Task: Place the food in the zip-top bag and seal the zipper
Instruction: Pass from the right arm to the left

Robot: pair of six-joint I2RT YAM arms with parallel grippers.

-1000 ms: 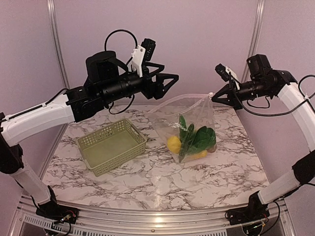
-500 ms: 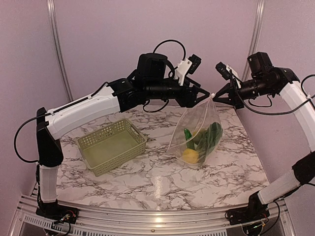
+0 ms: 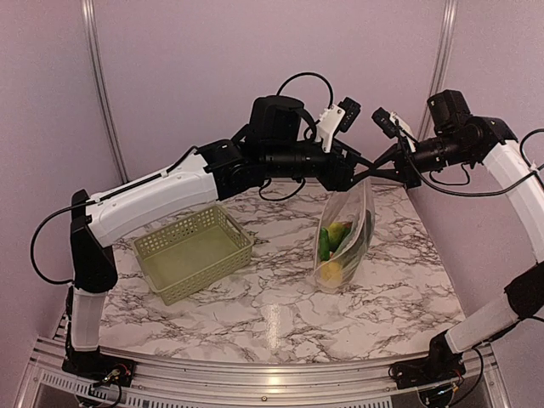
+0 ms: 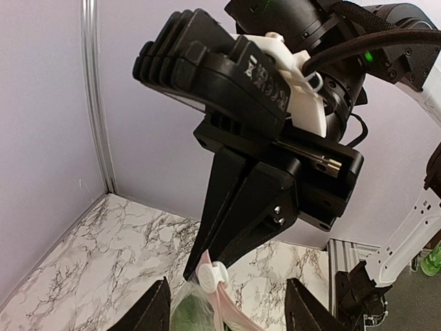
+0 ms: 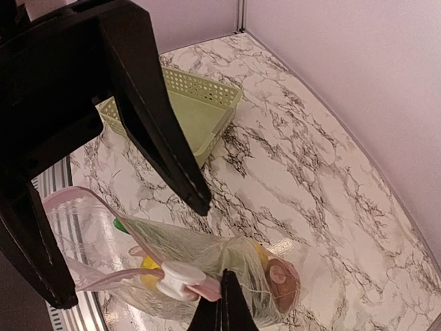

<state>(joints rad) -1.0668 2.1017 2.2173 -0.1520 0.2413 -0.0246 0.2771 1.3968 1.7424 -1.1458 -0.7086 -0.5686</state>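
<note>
The clear zip-top bag hangs edge-on above the marble table, holding the food: green leaves, a yellow lemon and a brown kiwi-like piece. My right gripper is shut on the end of the pale pink zipper, just beside its white slider. My left gripper is open, with one finger on each side of the slider and touching neither it nor the bag. In the top view the left gripper meets the right gripper tip to tip at the bag's top corner.
A light green perforated basket stands on the left half of the marble table. Purple walls close the back and sides. The left arm stretches across the table above the basket.
The left arm has swung right to the bag's mouth and its jaws have narrowed round the slider. The bag has turned edge-on and hangs narrower. The right gripper kept its hold.
</note>
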